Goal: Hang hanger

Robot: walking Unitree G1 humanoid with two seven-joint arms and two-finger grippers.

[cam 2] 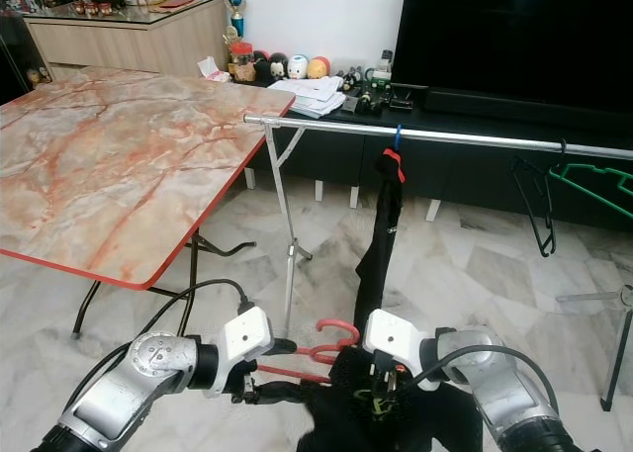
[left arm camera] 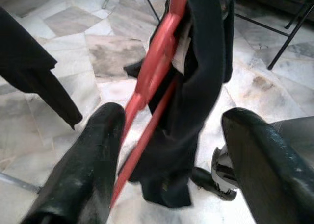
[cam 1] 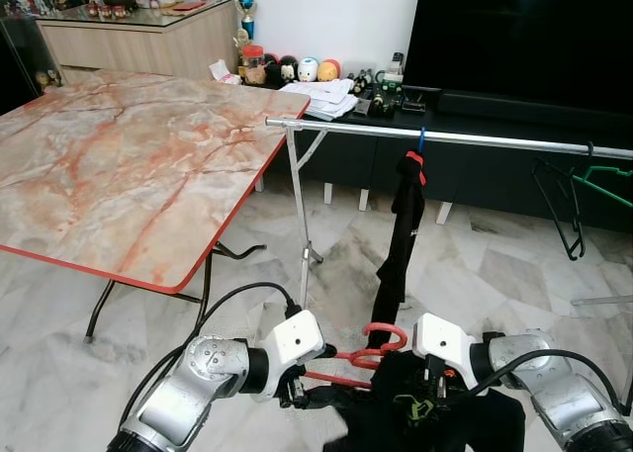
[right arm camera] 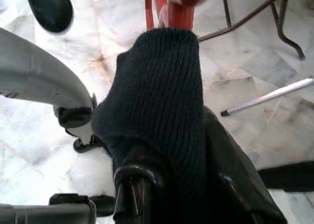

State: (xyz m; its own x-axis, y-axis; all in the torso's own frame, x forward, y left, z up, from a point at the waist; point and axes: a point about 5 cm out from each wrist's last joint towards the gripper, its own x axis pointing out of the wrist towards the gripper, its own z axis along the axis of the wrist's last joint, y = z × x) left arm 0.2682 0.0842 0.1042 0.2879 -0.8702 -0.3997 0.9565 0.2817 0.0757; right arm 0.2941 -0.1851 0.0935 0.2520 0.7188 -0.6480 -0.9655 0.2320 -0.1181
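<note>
My R gripper (cam 1: 427,385) clamps dark garment (right arm camera: 162,111) on red hanger (cam 1: 371,345); L gripper (left arm camera: 171,160) fingers apart round hanger; no legible writing

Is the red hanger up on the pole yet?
Not yet. The red hanger sits low between the left gripper and right gripper, well below the rail.

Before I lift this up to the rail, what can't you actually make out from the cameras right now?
- Right gripper fingers: wrapped in the dark knit garment in the right wrist view; open or shut unclear.
- Red hanger: the garment hides its lower bar in the eye views.
- Metal rail: its far end is cut off by the frame edge.
- Left gripper: contact with the hanger unclear.
</note>
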